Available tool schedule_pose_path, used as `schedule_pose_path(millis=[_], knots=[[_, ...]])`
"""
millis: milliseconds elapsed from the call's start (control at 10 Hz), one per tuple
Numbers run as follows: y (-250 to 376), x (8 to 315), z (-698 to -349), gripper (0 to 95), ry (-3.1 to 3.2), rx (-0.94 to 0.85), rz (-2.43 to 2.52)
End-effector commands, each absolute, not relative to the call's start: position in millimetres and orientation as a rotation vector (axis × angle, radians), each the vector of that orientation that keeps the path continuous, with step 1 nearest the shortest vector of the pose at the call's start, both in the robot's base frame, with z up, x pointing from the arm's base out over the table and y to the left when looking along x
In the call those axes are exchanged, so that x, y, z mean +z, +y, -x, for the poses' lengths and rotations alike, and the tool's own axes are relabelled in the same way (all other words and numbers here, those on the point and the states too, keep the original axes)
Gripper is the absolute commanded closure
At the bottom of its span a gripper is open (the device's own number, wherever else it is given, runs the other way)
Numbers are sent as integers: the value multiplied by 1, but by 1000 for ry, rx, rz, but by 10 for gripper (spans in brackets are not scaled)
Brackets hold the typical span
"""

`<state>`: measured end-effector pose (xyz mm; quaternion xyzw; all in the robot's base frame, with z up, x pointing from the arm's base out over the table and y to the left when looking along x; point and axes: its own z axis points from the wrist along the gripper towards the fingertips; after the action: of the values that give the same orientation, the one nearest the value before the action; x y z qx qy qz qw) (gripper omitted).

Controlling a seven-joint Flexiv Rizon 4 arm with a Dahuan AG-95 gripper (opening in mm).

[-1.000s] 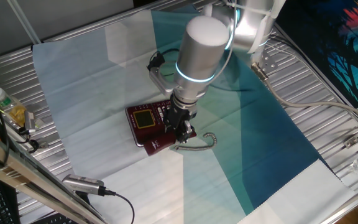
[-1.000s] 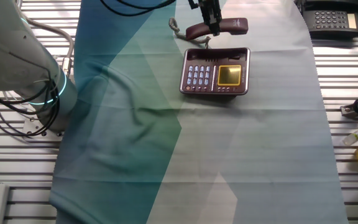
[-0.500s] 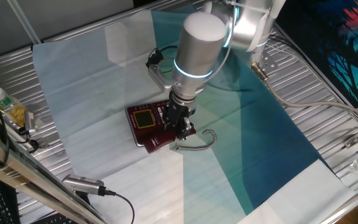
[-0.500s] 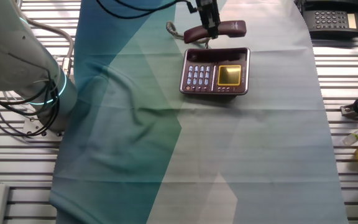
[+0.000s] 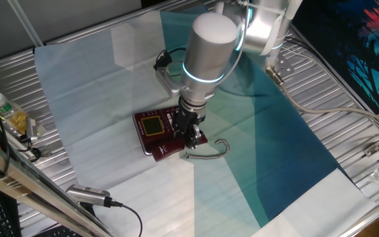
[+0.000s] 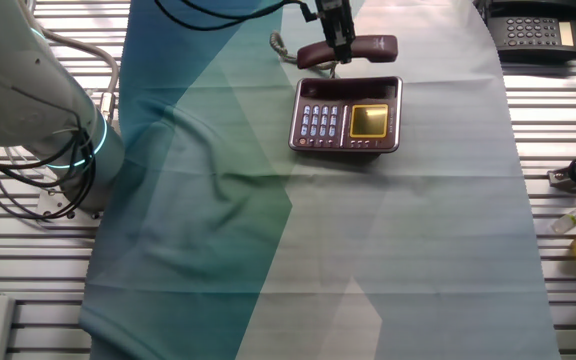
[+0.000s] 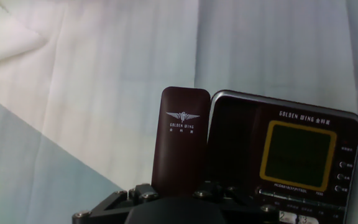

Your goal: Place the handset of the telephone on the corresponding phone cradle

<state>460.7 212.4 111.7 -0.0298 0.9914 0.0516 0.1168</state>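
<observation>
The dark-red handset with a white winged mark is held in my gripper, which is shut on it. It hangs just above and beside the dark-red telephone, next to its yellowish display. In one fixed view the gripper holds the handset over the near side of the telephone; the silvery coiled cord trails right. In the other fixed view the handset sits just beyond the telephone, along its cradle strip, with the gripper on it.
The telephone lies on a white and teal cloth over a slatted metal table. A black phone is at one corner. A grey cylindrical device with a black cable and bottles lie by the table edge.
The gripper and handset have shifted slightly toward the telephone base; the coiled cord has followed a little. The base has not moved.
</observation>
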Motion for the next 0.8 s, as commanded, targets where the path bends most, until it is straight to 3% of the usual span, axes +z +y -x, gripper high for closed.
schedule_pose_path(millis=[100, 800], knots=[[212, 112, -460, 950, 2927, 198, -37], [202, 114, -458, 950, 2932, 208, -122]])
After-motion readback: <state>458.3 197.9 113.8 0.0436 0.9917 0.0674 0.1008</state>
